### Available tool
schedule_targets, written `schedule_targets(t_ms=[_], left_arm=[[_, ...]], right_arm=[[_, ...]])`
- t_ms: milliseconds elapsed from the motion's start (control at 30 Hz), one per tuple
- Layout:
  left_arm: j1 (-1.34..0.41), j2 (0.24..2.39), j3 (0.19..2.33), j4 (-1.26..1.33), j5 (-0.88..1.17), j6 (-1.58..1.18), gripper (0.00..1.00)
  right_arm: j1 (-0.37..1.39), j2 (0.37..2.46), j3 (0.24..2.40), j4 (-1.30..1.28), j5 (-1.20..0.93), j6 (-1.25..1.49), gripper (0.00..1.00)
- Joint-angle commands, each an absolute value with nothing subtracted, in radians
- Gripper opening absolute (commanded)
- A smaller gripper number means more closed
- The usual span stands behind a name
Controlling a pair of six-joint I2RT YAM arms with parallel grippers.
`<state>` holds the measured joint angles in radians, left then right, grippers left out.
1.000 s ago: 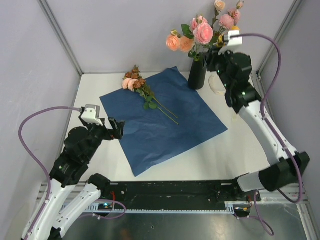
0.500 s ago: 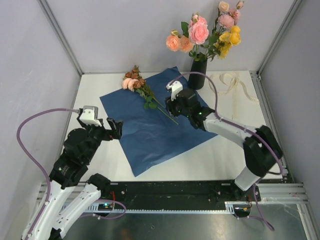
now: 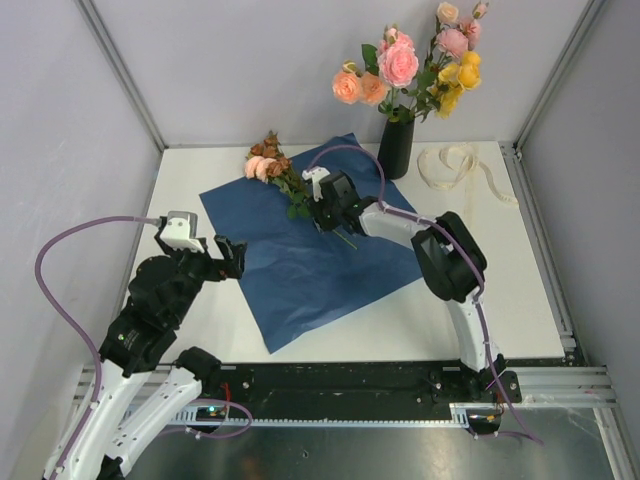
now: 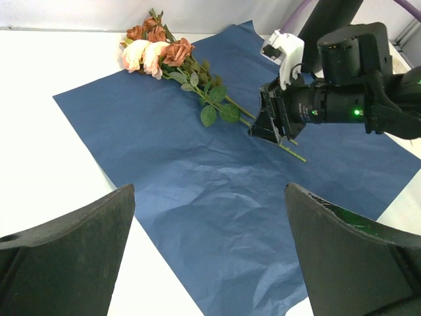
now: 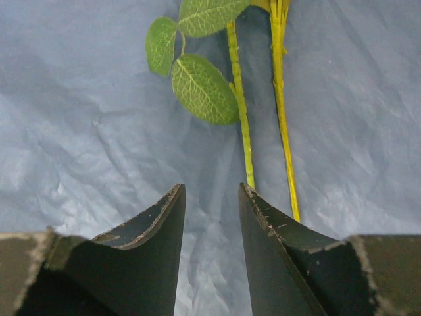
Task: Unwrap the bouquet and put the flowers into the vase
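The bouquet lies undone. Its blue paper (image 3: 330, 260) is spread flat, and a few pink and brownish-red flowers (image 3: 267, 164) rest on its far left corner, their green stems (image 5: 241, 125) running toward the middle. The black vase (image 3: 394, 150) stands upright behind the paper and holds several pink, peach and yellow roses (image 3: 400, 65). My right gripper (image 3: 322, 214) hovers low over the stem ends. It is open with a narrow gap holding nothing, and the stems run on beneath the right finger (image 5: 253, 197). My left gripper (image 4: 210, 191) is wide open above the paper's near left part (image 4: 197, 197).
The cream ribbon (image 3: 462, 165) lies loose on the white table to the right of the vase. Grey enclosure walls and metal posts ring the table. A black rail (image 3: 340, 385) runs along the near edge between the arm bases.
My right arm has swung down and left from the vase to the stems on the paper, and its jaws have narrowed a little. The left arm has not moved.
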<state>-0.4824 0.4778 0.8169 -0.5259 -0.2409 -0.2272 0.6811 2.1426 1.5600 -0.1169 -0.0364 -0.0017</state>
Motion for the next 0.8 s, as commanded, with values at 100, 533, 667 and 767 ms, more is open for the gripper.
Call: schedule_targets(t_ms=[100, 533, 667, 767], left_arm=[[-0.488, 0.486, 0.813, -0.499, -0.250, -0.218, 1.00], [-0.488, 0.486, 0.814, -0.499, -0.248, -0.217, 1.00], [-0.488, 0.480, 0.813, -0.499, -0.250, -0.216, 1.00], [-0.488, 0.477, 0.812, -0.500, -0.248, -0.213, 1.00]], right_arm=[[0.666, 2.253, 1.770, -0.270, -0.046, 0.039, 0.43], [0.646, 2.367, 1.947, -0.455, -0.031, 0.063, 0.44], [0.650, 2.391, 1.970, -0.485, -0.036, 0.062, 0.42], [0.652, 2.400, 1.975, -0.494, -0.029, 0.060, 0.37]])
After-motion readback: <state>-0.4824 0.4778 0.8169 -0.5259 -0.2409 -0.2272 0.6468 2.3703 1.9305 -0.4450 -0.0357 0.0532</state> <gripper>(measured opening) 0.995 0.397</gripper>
